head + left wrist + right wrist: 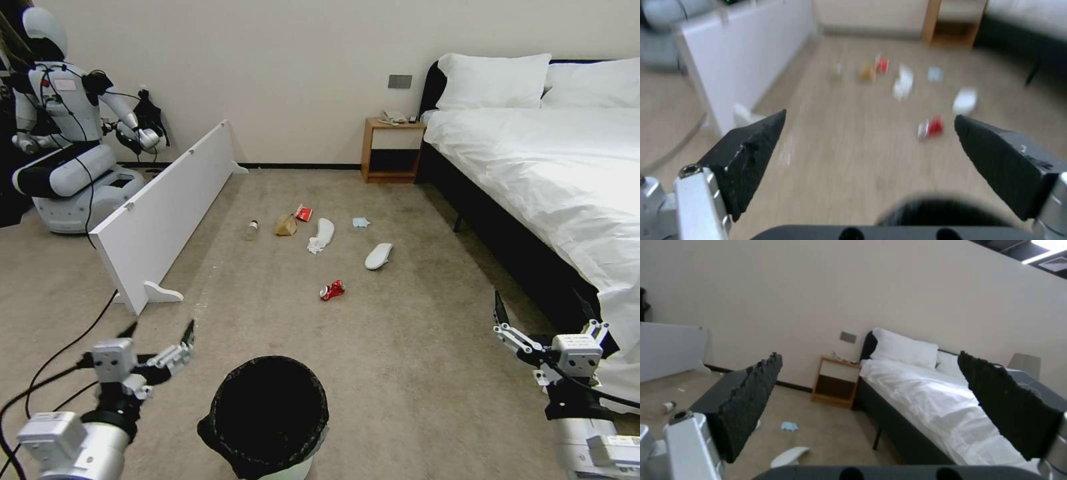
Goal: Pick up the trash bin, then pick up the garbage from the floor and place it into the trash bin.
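From my head camera, the trash bin stands on the carpet directly below me, between my two arms, its black bag folded over the rim and nothing touching it. My left gripper hovers just beside it on the left with its jaws spread and empty; my right gripper hangs well apart on the right, close to the bed, jaws spread and empty too. The garbage lies scattered farther ahead on the floor: a crushed red can nearest me, a white slipper beyond it, a second slipper with a white tissue at its near end, a pale-blue mask, a red snack packet, a brown paper bag and a small clear bottle. A white panel stands on its edge to the left, and a wooden nightstand sits against the wall by the bed. Through my left wrist camera, my open jaws frame the blurred litter, the can between the fingertips, and the dark rim of the bin lies close below. Through my right wrist camera, the spread jaws frame the bed, the nightstand, the mask and one slipper.
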Robot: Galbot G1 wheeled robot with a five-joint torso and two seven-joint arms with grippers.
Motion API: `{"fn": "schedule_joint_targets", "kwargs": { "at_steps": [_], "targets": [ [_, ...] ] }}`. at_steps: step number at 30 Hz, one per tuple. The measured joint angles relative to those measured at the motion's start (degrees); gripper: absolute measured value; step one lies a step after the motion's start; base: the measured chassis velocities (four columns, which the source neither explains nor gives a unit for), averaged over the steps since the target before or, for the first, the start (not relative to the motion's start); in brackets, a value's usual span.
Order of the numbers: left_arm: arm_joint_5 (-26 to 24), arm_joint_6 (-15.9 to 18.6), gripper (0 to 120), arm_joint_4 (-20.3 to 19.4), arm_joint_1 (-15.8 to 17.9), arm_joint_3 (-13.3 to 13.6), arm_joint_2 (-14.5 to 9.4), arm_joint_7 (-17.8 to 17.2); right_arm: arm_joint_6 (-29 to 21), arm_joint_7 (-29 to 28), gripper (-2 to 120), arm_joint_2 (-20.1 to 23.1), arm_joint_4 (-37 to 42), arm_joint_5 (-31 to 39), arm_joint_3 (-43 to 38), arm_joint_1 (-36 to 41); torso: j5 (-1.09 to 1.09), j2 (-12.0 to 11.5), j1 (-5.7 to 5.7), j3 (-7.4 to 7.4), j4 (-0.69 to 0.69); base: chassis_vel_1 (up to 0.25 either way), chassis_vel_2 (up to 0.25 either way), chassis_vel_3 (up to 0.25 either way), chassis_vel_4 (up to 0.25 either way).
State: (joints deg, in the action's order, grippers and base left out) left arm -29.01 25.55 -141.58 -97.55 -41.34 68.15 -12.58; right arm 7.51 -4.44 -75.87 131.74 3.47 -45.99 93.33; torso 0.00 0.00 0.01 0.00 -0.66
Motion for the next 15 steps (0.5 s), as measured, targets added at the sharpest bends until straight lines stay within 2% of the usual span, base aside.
{"fn": "schedule_joint_targets", "kwargs": {
  "at_steps": [1, 2, 3, 4, 6, 7, 9, 15],
  "targets": [
    [0.00, 0.00, 100, 0.00, 0.00, 0.00, 0.00, 0.00, 0.00, 0.00, 100, 0.00, 0.00, 0.00, 0.00, 0.00, 0.00, 0.00, 0.00, 0.00, 0.00, 0.000, 0.000, 0.000, 0.000],
    [-0.33, 3.49, 100, 0.71, -0.01, 0.62, -0.32, -1.33, 0.09, 0.08, 100, -0.05, 0.00, 0.00, -0.18, 0.05, 0.00, 0.00, 0.00, 0.00, 0.00, 0.000, 0.000, 0.000, 0.000],
    [-0.53, 5.31, 100, 1.56, 0.09, 1.14, -0.48, -2.40, 0.19, 0.11, 100, -0.13, -0.01, 0.00, -0.20, 0.12, 0.00, 0.00, 0.00, 0.00, 0.02, 0.000, 0.000, 0.000, 0.000],
    [-0.53, 5.31, 100, 1.56, 0.09, 1.14, -0.48, -2.40, 0.19, 0.11, 100, -0.13, -0.01, 0.00, -0.20, 0.12, 0.00, 0.00, 0.00, 0.00, 0.02, 0.000, 0.000, 0.000, 0.000],
    [-1.32, 8.02, 100, 3.48, 0.33, 2.41, -0.68, -4.15, 0.43, 0.24, 100, -0.43, -0.05, -0.01, -0.15, 0.36, 0.00, 0.00, 0.00, 0.00, 0.02, 0.000, 0.000, 0.000, 0.000],
    [-1.32, 8.02, 100, 3.48, 0.33, 2.41, -0.68, -4.15, 0.43, 0.24, 100, -0.43, -0.05, -0.01, -0.15, 0.36, 0.00, 0.00, 0.00, 0.00, 0.02, 0.000, 0.000, 0.000, 0.000],
    [-1.93, 9.34, 100, 5.34, 0.57, 4.44, -0.75, -5.21, 0.77, 0.44, 100, -0.92, -0.06, -0.12, 0.06, 0.69, 0.00, 0.00, 0.00, 0.00, 0.01, 0.000, 0.000, 0.000, 0.000],
    [-1.74, 10.83, 100, 8.29, 1.51, 7.37, -0.97, -6.66, 0.84, 0.62, 100, -1.45, 0.27, -0.13, 0.12, 0.75, -0.01, 0.00, 0.00, 0.00, 0.01, 0.000, 0.000, 0.000, 0.000]
  ]
}}
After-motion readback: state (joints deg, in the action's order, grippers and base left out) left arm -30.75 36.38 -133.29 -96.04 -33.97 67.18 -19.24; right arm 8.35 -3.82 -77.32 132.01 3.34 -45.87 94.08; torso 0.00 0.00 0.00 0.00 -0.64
